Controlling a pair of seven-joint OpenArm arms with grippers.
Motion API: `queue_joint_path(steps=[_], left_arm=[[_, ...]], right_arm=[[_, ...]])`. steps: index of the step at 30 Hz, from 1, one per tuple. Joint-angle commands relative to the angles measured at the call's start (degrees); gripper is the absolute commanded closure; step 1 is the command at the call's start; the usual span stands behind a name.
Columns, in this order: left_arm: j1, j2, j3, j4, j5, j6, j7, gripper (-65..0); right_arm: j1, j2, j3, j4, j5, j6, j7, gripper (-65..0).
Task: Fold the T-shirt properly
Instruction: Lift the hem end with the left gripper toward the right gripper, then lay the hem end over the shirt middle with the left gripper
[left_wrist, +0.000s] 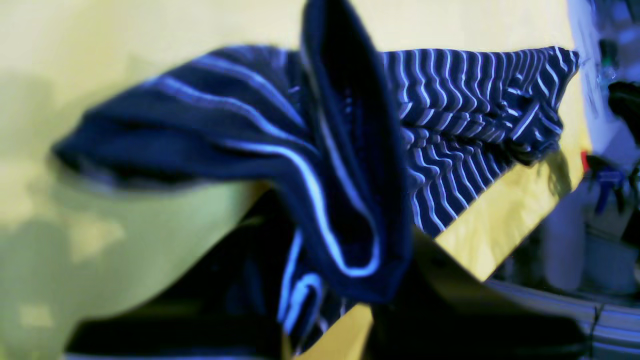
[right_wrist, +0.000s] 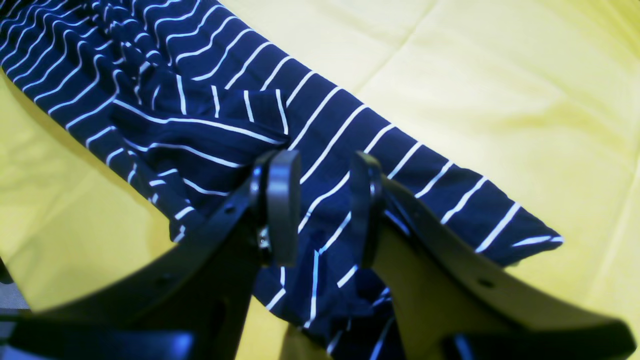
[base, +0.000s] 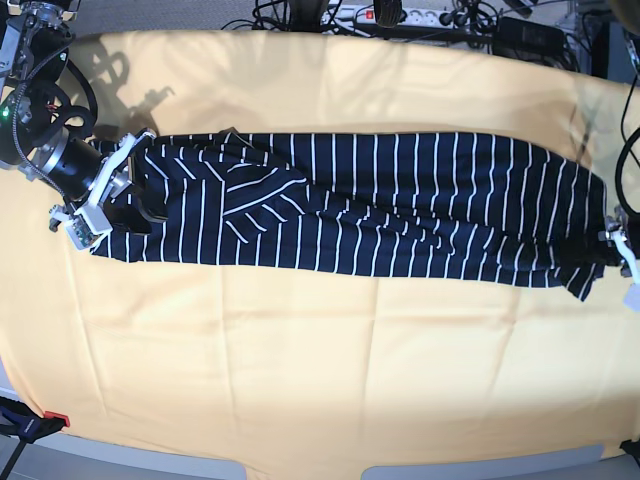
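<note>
The T-shirt, dark navy with thin white stripes, lies stretched out in a long band across the yellow cloth. My right gripper is at its left end. In the right wrist view the gripper has its jaws a little apart, with the shirt's fabric lying between and under them. My left gripper is at the shirt's right end. In the left wrist view a bunched fold of shirt is lifted off the cloth and hides the fingers of the left gripper.
Cables and a power strip run along the table's back edge. A red-tipped clamp sits at the front left corner. The yellow cloth reaches the table's front edge.
</note>
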Motion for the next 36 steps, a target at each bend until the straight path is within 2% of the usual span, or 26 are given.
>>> queue_joint_path(steps=[1, 5, 10, 20, 22, 27, 29, 36], left_arm=[[-1.46, -0.9, -0.46, 3.28, -1.47, -0.04, -0.51, 0.0], [-1.44, 1.53, -0.44, 11.5, -1.47, -0.11, -0.51, 0.0], [-0.33, 5.22, -0.44, 15.54, -1.47, -0.48, -0.51, 0.0], [1.42, 18.38, -0.09, 15.63, -1.47, -1.36, -0.51, 0.0], [1.81, 20.96, 1.14, 15.61, -1.47, -1.55, -0.51, 0.0], [3.32, 27.06, 7.15, 15.58, -1.47, -4.76, -0.51, 0.0], [3.23, 28.72, 8.92, 15.58, -1.47, -6.64, -0.51, 0.0], [3.13, 33.53, 8.98, 15.58, -1.47, -6.64, -0.92, 0.0]], right_arm=[[0.63, 0.83, 0.55, 0.72, 1.09, 0.2, 1.36, -18.6], [0.59, 0.83, 0.55, 0.72, 1.07, 0.17, 1.33, -18.6], [0.5, 0.83, 0.55, 0.72, -0.33, 0.17, 1.33, -18.6], [0.48, 0.83, 0.55, 0.7, -0.68, 0.2, 1.33, -18.6], [0.48, 0.83, 0.55, 0.7, -0.87, 0.2, 1.33, -18.6], [0.5, 0.83, 0.55, 0.7, -0.85, 0.2, 1.33, -18.6], [0.5, 0.83, 0.55, 0.7, -0.85, 0.2, 1.33, -18.6], [0.48, 0.83, 0.55, 0.72, -0.85, 0.17, 1.29, -18.6]])
